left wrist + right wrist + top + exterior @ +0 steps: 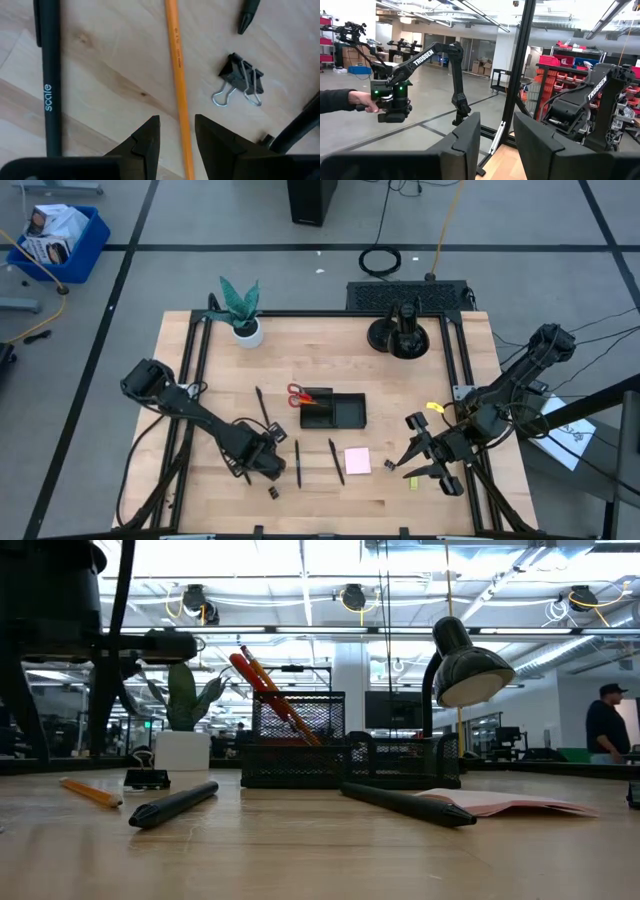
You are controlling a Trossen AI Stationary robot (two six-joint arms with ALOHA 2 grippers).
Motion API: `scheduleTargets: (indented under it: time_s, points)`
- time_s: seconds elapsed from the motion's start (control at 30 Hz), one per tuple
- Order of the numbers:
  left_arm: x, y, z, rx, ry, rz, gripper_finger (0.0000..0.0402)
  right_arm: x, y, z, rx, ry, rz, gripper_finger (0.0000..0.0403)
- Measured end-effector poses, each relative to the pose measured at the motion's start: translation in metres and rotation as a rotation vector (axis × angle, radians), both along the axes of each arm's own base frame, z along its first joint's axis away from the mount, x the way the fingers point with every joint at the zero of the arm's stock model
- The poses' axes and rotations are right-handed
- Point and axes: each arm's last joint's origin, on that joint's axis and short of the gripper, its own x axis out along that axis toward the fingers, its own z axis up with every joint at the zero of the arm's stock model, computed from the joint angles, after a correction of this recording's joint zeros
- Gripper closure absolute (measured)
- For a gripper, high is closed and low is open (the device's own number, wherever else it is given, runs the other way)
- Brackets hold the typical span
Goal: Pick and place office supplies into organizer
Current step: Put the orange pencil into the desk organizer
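Left gripper (176,145) sits low at table's 7 o'clock, jaws apart with the orange pencil (177,75) running straight through the gap, not yet pinched. Fingers (142,145) flank the shaft on both sides; whether they touch the wood, cannot tell.

Step in hand, as I read it: grasp this pencil. To do it well: close squarely on the shaft, keep the jaws crosswise to it, lift level so it doesn't pivot, and steer clear of the neighbours. A black pen (49,85) lies beside the pencil on one side, a binder clip (240,82) near on the other, both apart from the fingers.

Pencil: thin, long, orange, small print along the shaft, flat on the wood.

Organizer (334,411), black mesh tray, sits at table centre, roughly 1 o'clock from the left gripper, red-handled scissors (298,395) already leaning at its left end. Two more pens (297,464) and a pink sticky-note pad (357,461) lie at 6 o'clock of it.

Right gripper (432,459) waits at the table's 4 o'clock, raised, jaws apart, holding nothing.
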Motion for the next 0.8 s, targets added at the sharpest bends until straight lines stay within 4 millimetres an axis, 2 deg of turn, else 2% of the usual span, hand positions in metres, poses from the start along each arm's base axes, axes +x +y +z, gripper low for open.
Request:
scheduleTargets:
  time_s: [0.5, 0.8]
  points:
    - [0.005, 0.012, 0.000, 0.016, 0.008, 0.047, 0.0275, 0.000, 0.000, 0.000, 0.000, 0.000, 0.000, 0.0291]
    - [0.005, 0.012, 0.000, 0.014, 0.011, 0.031, 0.0275, 0.000, 0.000, 0.000, 0.000, 0.000, 0.000, 0.0291]
